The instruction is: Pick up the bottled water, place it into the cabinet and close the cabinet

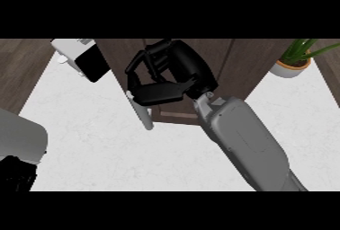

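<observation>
Your right robot hand (166, 74) sits over the dark wooden cabinet (219, 54), and its grey forearm (246, 139) runs back toward the lower right. Its fingers (140, 63) are bent round toward the thumb, narrow rather than spread. Through the gap between them you see only the cabinet's wood.

The lower edge of the hand meets, or comes just beside, the top end of a pale grey bar (140, 112). The bar slants down to the hand's lower left, over the white tabletop (100, 148). You cannot tell whether the hand grips it.

The bottle of water does not show plainly anywhere, so you cannot tell where it is.

Up and to the left of the hand stands a white and black appliance (78, 56). Well off to the hand's right is a potted plant (292, 65).

Your left robot hand (13, 173) is a dark shape far to the lower left, at the edge. You cannot tell how open it is.
</observation>
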`<action>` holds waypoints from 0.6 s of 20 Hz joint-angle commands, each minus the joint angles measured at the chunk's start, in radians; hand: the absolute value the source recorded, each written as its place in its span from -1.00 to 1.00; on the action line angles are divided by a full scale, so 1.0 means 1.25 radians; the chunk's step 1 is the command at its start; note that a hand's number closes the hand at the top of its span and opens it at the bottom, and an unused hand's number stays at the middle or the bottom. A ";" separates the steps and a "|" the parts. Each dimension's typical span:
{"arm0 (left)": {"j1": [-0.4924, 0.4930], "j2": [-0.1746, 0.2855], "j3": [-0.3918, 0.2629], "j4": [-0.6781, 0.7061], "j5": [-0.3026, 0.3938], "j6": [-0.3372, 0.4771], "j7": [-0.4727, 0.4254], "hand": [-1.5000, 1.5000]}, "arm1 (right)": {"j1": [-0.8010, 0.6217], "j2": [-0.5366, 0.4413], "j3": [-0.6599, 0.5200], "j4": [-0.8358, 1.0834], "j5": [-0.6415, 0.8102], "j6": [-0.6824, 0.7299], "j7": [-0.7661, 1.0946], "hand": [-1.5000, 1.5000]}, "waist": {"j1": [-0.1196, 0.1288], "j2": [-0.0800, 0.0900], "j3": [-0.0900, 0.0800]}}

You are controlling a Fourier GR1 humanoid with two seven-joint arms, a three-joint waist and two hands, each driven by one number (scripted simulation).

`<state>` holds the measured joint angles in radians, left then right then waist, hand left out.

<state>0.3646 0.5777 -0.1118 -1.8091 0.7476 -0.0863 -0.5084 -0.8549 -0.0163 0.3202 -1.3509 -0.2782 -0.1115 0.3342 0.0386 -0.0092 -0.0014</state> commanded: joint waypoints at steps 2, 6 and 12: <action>-0.028 0.008 0.027 0.014 0.010 -0.011 0.015 1.00 | -0.018 -0.035 -0.082 0.201 -0.008 0.070 -0.115 1.00 | -0.004 0.019 0.001; -0.019 0.001 0.009 0.004 -0.004 -0.014 0.013 1.00 | -0.050 -0.051 -0.105 0.244 -0.007 0.076 -0.132 1.00 | 0.004 0.023 0.001; -0.040 0.008 0.021 0.012 0.003 -0.011 0.030 1.00 | -0.067 -0.096 -0.129 0.276 -0.029 0.148 -0.175 1.00 | 0.000 0.028 0.001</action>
<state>0.3377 0.5786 -0.0996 -1.8046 0.7375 -0.1034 -0.4927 -0.9127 -0.0242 0.2844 -1.1669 -0.3336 0.1115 0.1278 0.0627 -0.0302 -0.0153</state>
